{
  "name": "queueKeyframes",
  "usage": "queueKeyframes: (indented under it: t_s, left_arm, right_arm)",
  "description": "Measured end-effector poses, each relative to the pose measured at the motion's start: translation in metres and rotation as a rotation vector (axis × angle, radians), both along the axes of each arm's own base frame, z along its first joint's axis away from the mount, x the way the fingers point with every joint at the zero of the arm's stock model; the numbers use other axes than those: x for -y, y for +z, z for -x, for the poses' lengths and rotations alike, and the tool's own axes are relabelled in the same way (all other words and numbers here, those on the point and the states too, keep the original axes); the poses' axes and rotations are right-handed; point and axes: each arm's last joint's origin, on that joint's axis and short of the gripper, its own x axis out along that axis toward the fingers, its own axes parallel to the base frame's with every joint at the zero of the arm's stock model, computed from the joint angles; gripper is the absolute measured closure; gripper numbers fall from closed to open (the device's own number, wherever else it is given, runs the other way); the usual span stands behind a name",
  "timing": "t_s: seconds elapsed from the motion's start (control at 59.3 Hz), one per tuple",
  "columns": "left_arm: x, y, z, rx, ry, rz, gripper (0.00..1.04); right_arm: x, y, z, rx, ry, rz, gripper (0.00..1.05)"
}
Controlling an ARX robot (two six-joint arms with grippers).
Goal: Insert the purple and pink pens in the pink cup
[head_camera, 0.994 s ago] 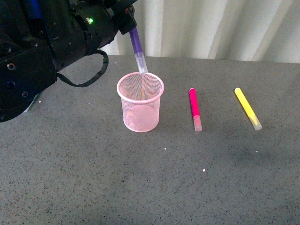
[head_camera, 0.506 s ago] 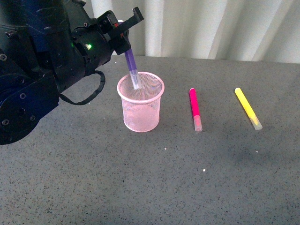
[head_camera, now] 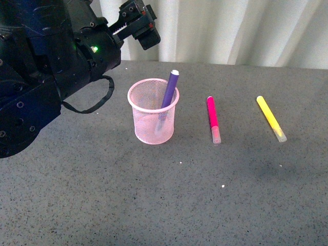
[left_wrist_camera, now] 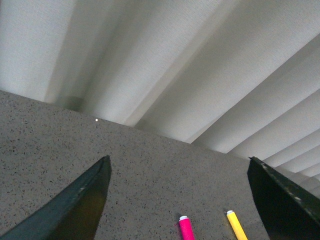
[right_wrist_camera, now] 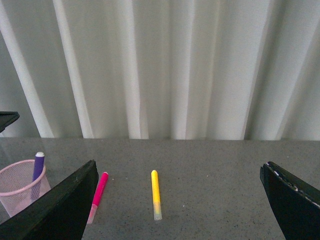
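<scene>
— Down inside the pink cup [head_camera: 146,128]: purple pen [head_camera: 169,95], leaning on the rim, top end poking out. Near it on the worktop [head_camera: 154,195], flat, not touching the cup: pink pen [head_camera: 212,118].

— Noted. Left pincer [left_wrist_camera: 177,165] raised over by the cup, spread wide, gripping nothing; same for right pincer [right_wrist_camera: 178,165]. Could easily clip that poking end or the rim reaching for pink, tipping the whole cup. Might also grab the yellow marker [head_camera: 270,118] by mistake.

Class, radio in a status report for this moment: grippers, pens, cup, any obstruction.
Left gripper and right gripper open, empty. Purple pen in pink cup, leaning on rim. Pink pen flat on table beside cup, unobstructed; yellow marker lies apart.
</scene>
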Motion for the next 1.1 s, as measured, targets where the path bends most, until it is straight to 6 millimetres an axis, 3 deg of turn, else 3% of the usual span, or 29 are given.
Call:
queueKeyframes:
  t_s: [0.101, 0.253, 0.438, 0.624, 0.775, 0.994, 1.096]
  left_arm:
    - [-0.004, 0.007, 0.001, 0.003, 0.002, -0.002, 0.05]
    - [-0.015, 0.035, 0.001, -0.015, -0.027, -0.015, 0.07]
    - [-0.036, 0.082, 0.008, 0.001, -0.087, -0.052, 0.07]
    - [-0.066, 0.123, 0.04, 0.001, -0.179, -0.143, 0.07]
    - [-0.096, 0.133, 0.078, -0.067, -0.255, -0.222, 0.07]
    - [-0.177, 0.13, 0.134, -0.145, -0.19, -0.237, 0.07]
    - [-0.186, 0.12, 0.151, -0.161, -0.166, -0.242, 0.07]
  right_arm:
    - [0.0, 0.0, 0.0, 0.0, 0.0, 0.0, 0.07]
    - [0.0, 0.0, 0.0, 0.0, 0.0, 0.0, 0.07]
    - [0.0, 0.0, 0.0, 0.0, 0.0, 0.0, 0.07]
    - [0.0, 0.0, 0.0, 0.0, 0.0, 0.0, 0.07]
    - [0.0, 0.0, 0.0, 0.0, 0.0, 0.0, 0.07]
    - [0.0, 0.0, 0.0, 0.0, 0.0, 0.0, 0.07]
    - [0.0, 0.0, 0.0, 0.0, 0.0, 0.0, 0.07]
